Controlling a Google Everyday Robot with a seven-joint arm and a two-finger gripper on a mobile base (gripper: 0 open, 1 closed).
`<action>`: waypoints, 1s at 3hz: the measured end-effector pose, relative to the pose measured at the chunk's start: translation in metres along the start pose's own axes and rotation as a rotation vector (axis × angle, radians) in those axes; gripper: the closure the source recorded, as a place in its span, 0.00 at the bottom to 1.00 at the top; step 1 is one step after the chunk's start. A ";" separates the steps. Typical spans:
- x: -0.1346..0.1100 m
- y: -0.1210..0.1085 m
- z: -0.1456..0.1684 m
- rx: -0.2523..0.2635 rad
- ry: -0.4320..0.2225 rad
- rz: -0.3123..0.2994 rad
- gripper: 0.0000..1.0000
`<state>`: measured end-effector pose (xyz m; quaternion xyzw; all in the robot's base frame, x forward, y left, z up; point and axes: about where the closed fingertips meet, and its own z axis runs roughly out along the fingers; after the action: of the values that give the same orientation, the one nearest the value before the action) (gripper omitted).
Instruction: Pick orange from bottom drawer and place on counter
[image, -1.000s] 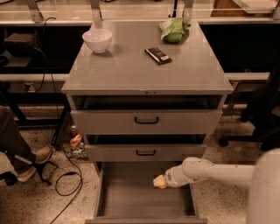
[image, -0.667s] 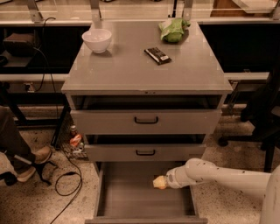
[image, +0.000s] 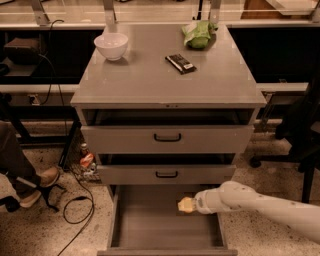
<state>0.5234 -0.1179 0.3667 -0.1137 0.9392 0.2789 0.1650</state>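
Grey counter (image: 150, 80), grey bottom drawer (image: 150, 227) w/ poss. yellowish gripper (image: 185, 205) inside, white bowl (image: 111, 50), green bag (image: 198, 34).

My single camera is looking steeply down, facing 12 o'clock, from fairly near in front of the square grey metal drawer cabinet (image: 210, 140); my gripper (image: 186, 205) is hanging at 5 o'clock over the deep grey bottom drawer (image: 150, 227).

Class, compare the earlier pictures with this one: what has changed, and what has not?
The arm's thick rear section dropped toward the lower right edge. The gripper stayed low over the bottom drawer; nothing visibly taken or released. The counter, bowl and green bag are unchanged.
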 end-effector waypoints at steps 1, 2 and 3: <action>-0.012 0.034 -0.059 -0.063 -0.094 -0.086 1.00; -0.021 0.085 -0.123 -0.144 -0.189 -0.211 1.00; -0.032 0.135 -0.192 -0.183 -0.321 -0.376 1.00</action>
<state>0.4645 -0.1116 0.5960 -0.2549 0.8342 0.3417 0.3498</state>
